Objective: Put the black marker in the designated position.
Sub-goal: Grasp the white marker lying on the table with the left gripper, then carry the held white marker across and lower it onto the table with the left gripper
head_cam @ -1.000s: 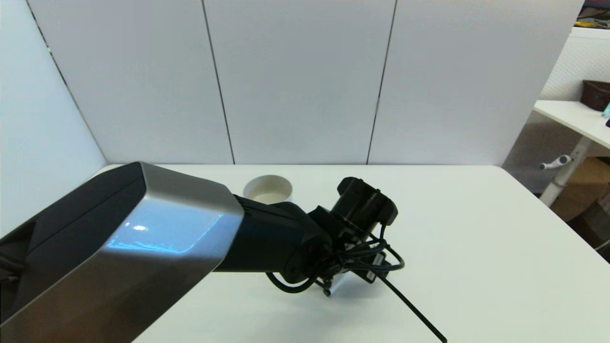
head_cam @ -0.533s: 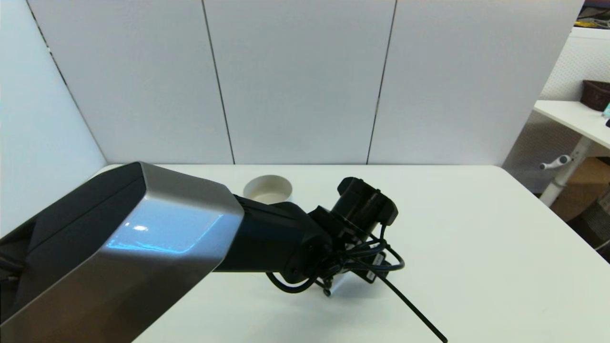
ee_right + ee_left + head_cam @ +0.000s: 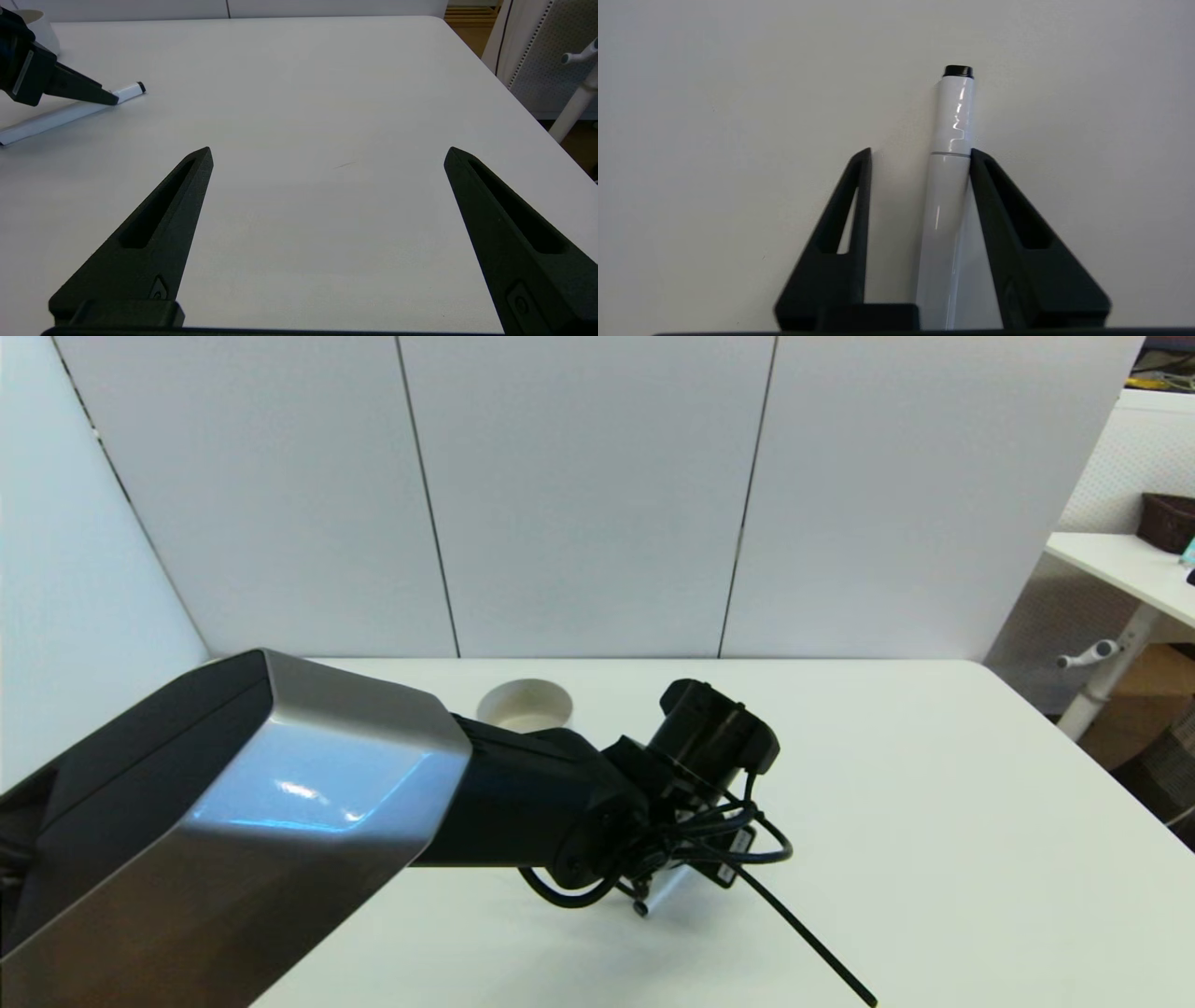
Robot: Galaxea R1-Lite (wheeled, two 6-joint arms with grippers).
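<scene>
The black marker (image 3: 948,196) lies flat on the white table (image 3: 934,821), at about 5 o'clock from the bowl (image 3: 525,705), between your left gripper's (image 3: 920,156) parted fingers, touching one. Grasping looks under way; next, finish closing. Your right gripper (image 3: 327,154) idles wide apart.

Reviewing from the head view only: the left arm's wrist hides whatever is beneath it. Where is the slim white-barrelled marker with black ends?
Observer: The black marker lies flat on the white table, between the fingers of the left gripper.
Operator: Is it clamped?
Observer: No. The jaws stand open, with one finger against the barrel and a gap at the other.
Operator: And the right arm?
Observer: The right gripper is open over bare tabletop, apart from the marker, holding nothing.
</scene>
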